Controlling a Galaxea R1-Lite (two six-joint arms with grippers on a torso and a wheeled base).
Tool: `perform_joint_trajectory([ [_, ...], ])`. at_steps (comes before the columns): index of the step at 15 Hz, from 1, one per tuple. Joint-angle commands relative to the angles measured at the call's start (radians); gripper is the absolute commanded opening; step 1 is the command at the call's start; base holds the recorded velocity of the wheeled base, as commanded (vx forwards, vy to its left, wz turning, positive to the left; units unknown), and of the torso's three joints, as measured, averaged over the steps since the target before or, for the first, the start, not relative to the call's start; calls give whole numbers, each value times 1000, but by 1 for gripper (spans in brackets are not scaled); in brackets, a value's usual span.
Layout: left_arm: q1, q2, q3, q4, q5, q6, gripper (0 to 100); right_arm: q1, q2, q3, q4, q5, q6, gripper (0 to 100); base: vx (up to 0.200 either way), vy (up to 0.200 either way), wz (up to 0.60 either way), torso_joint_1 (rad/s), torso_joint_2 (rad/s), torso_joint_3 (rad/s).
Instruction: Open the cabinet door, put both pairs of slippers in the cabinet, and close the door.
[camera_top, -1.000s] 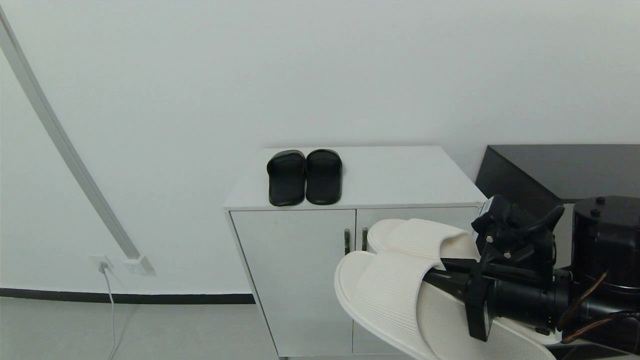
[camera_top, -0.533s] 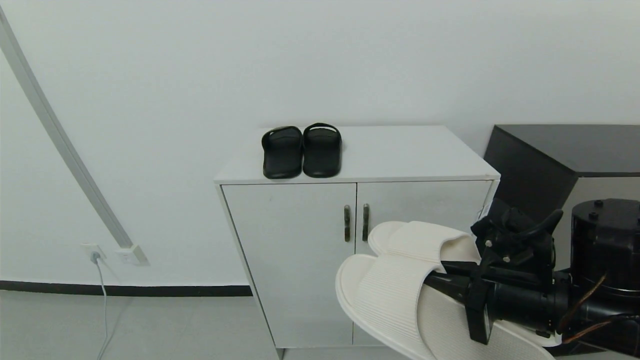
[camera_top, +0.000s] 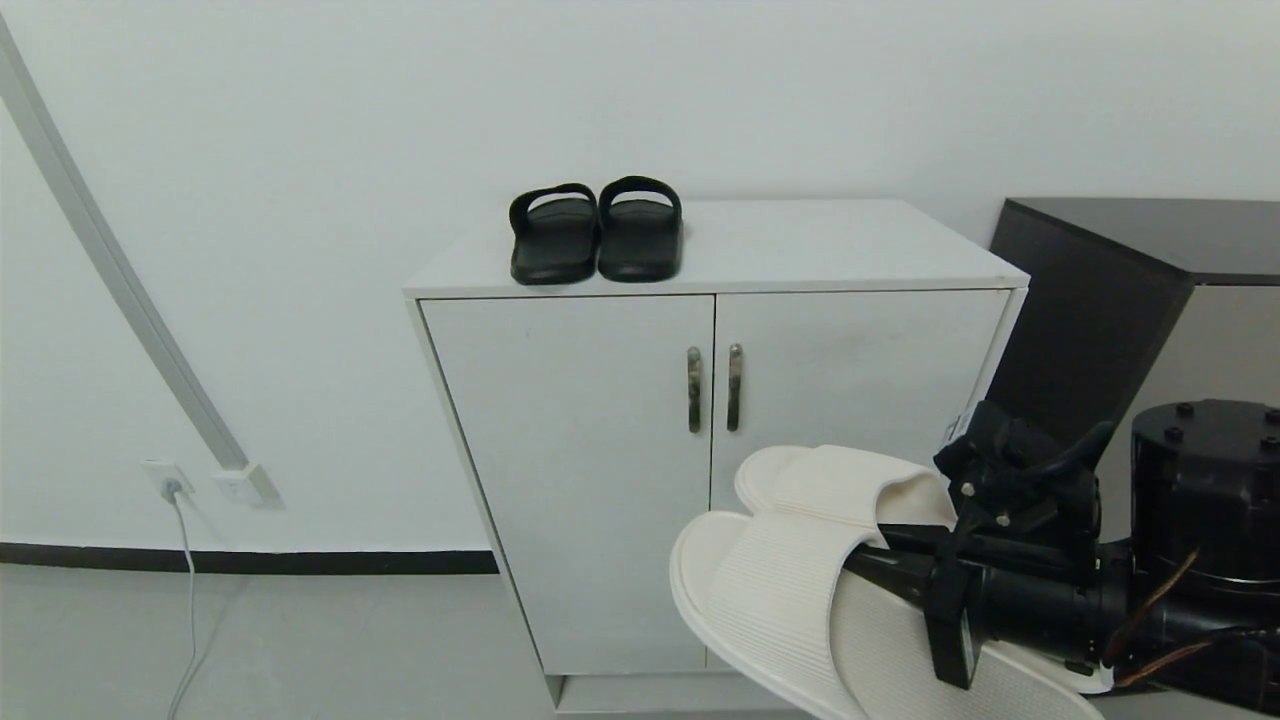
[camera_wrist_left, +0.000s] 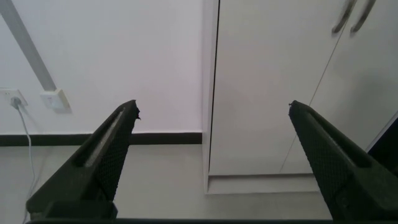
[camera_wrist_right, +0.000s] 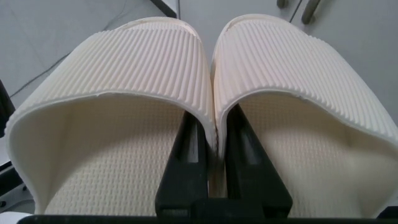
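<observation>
1. Pair of cream slippers (camera_top: 790, 580): ribbed straps, waffle-textured insoles. Lower right of the head view, before the white cabinet (camera_top: 580, 480), toes toward upper left. Right gripper (camera_top: 872, 552) clamps the 2 inner strap edges together.
2. Pair of black slippers (camera_top: 625, 240): side by side on the cabinet top, upper centre.
3. Cabinet doors closed; 2 metal handles (camera_top: 693, 390) at centre.
4. Left gripper (camera_wrist_left: 212, 109): fingers wide apart, holding nothing.

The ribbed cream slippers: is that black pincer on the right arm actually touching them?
Touching. The right wrist view shows the right pincer with one finger inside each ribbed cream slipper, squeezing their adjoining sides between them.
</observation>
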Motion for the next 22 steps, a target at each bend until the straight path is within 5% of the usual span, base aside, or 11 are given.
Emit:
perform_joint_trajectory([
  [1,0,0,0,0,0,0,100,5,4,6,0,1,0,0,0,0,0,-129,466,334],
  [11,0,0,0,0,0,0,100,11,12,19,0,6,-26,0,0,0,0,-67,422,354],
  [22,0,3,-2,3,-20,26,100,9,10,42,-2,0,-28,0,0,0,0,1,38,35],
])
